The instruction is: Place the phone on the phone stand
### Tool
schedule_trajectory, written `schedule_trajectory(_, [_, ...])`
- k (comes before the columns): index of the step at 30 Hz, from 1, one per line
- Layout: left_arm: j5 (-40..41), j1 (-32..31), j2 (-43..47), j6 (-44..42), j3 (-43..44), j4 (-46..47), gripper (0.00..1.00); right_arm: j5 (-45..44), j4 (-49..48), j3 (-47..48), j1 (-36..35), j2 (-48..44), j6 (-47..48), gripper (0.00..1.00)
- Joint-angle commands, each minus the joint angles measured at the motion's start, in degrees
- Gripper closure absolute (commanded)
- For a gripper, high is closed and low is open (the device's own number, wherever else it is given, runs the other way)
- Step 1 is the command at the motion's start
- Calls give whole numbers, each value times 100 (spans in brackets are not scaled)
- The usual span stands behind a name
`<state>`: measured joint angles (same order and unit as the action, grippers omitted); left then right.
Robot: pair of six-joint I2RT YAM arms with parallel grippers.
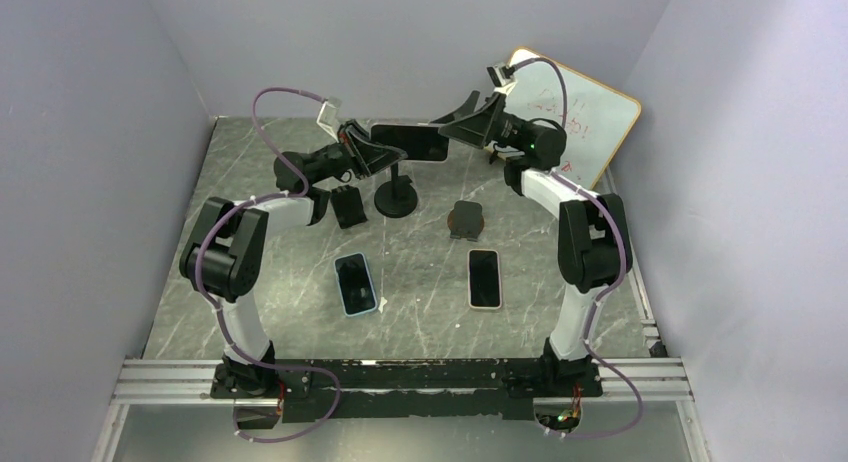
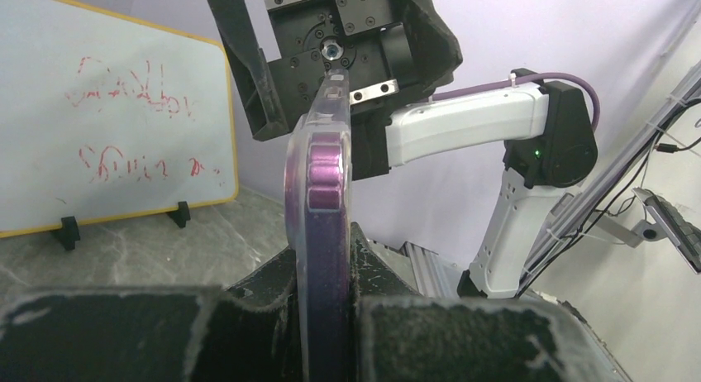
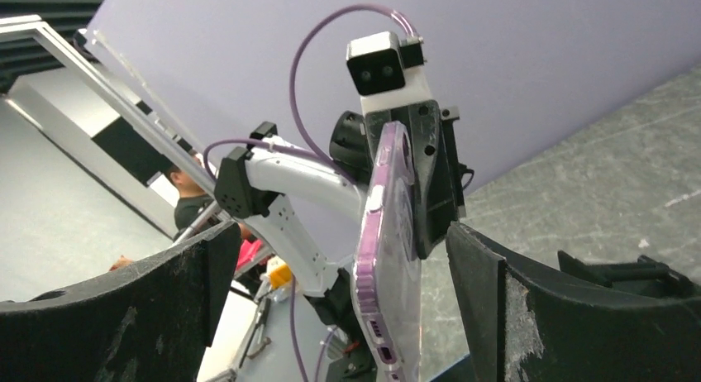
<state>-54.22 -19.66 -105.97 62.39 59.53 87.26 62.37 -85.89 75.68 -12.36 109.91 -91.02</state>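
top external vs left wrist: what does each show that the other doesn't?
Only top external: the phone stand on the table, a blue-cased phone and a light-cased phone lying flat nearer the arm bases.
Only left wrist: a close view of the left gripper clamped on both faces of the held phone, seen edge-on in its purple case.
Both: the held phone, the right gripper open around its far end, and the whiteboard.

Phone (image 1: 410,142) above stand (image 1: 396,196), between left pincer (image 1: 374,152) and right pincer (image 1: 452,132).
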Motion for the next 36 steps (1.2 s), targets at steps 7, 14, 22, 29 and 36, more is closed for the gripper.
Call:
schedule_trajectory(7, [55, 24, 216, 36, 179, 1777, 95, 464, 518, -649, 104, -421, 2245, 17])
schedule_trajectory(14, [128, 32, 123, 103, 250, 1786, 95, -446, 6290, -64, -482, -1431, 7207, 32])
schedule_trajectory(22, [135, 33, 107, 135, 280, 1779, 95, -811, 7879, 663, -1071, -1119, 8319, 44])
schedule_trajectory(29, [112, 97, 213, 141, 261, 1788, 95, -730, 7867, 460, -961, -1028, 8380, 50])
schedule_trajectory(36, [78, 138, 181, 157, 255, 1785, 95, 142, 5358, -464, -441, -1090, 6729, 67])
